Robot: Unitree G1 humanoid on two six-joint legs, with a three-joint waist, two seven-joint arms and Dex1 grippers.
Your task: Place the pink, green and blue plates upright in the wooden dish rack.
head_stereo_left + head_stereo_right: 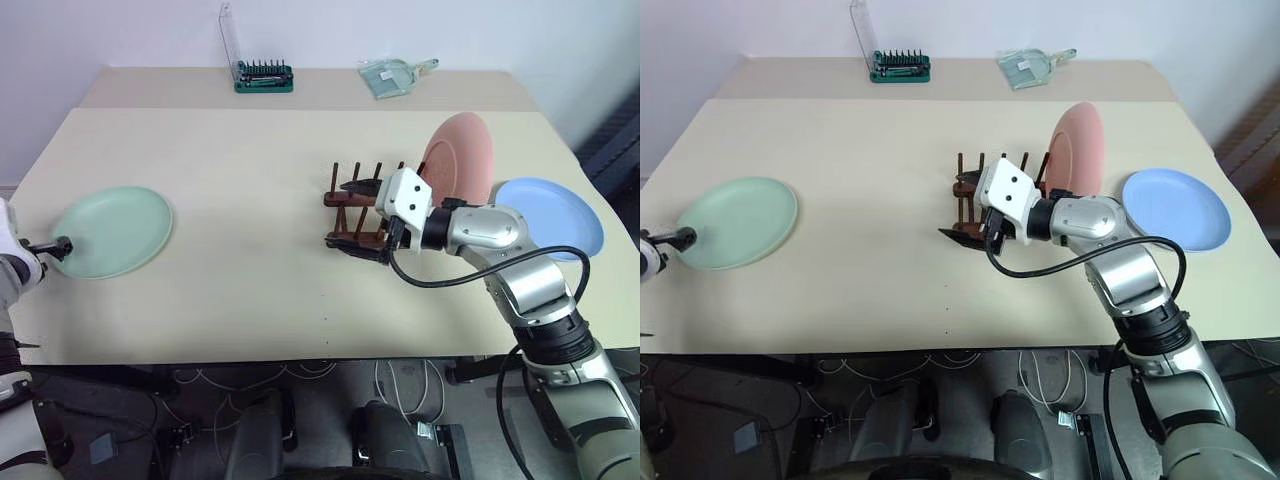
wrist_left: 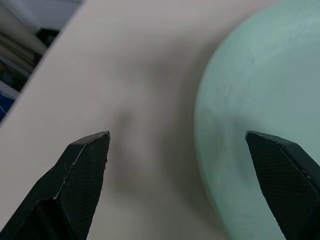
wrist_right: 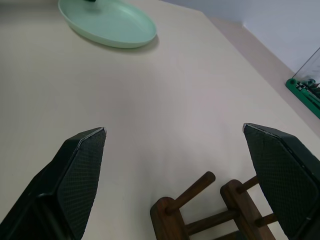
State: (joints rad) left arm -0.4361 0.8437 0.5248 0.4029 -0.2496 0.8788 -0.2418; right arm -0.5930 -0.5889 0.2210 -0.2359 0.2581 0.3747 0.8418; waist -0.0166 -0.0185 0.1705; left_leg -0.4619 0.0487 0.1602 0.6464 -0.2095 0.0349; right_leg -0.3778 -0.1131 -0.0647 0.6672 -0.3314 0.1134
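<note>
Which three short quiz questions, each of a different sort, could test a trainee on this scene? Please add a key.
1. True or false: the pink plate stands upright in the rack.
2. Which plate lies at the left end effector? A green B blue C pink
3. Fill in: the blue plate lies flat on the ____.

Key: 1 true; 2 A, the green plate; 3 table.
</note>
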